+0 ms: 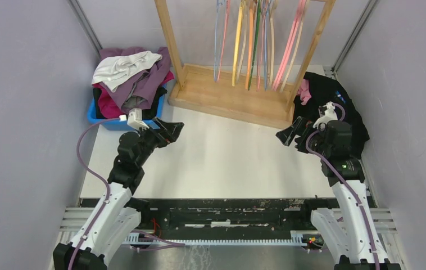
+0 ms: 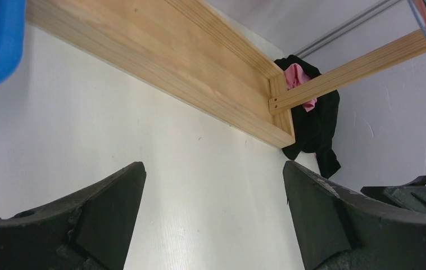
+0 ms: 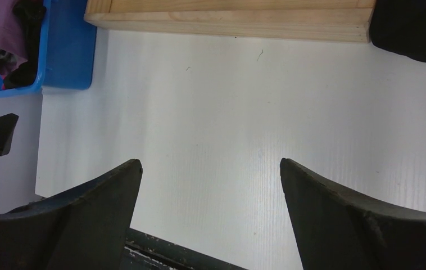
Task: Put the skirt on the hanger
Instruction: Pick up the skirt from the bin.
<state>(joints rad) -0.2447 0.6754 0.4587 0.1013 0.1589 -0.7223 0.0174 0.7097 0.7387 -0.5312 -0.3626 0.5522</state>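
Observation:
Several coloured hangers (image 1: 255, 39) hang on a wooden rack (image 1: 227, 93) at the back of the table. A heap of purple, white and pink clothes (image 1: 135, 76) fills a blue bin (image 1: 101, 121) at the back left, and a black and pink heap (image 1: 340, 101) lies at the back right. I cannot tell which garment is the skirt. My left gripper (image 1: 170, 130) hovers open just right of the bin, holding nothing (image 2: 213, 169). My right gripper (image 1: 290, 136) stands open beside the black heap, also holding nothing (image 3: 211, 163).
The white table (image 1: 222, 157) lies between the two arms. The rack's base board (image 2: 199, 67) (image 3: 227, 17) runs across the back. Grey walls close in on both sides. The bin (image 3: 67, 50) and the black heap (image 2: 312, 124) flank the rack.

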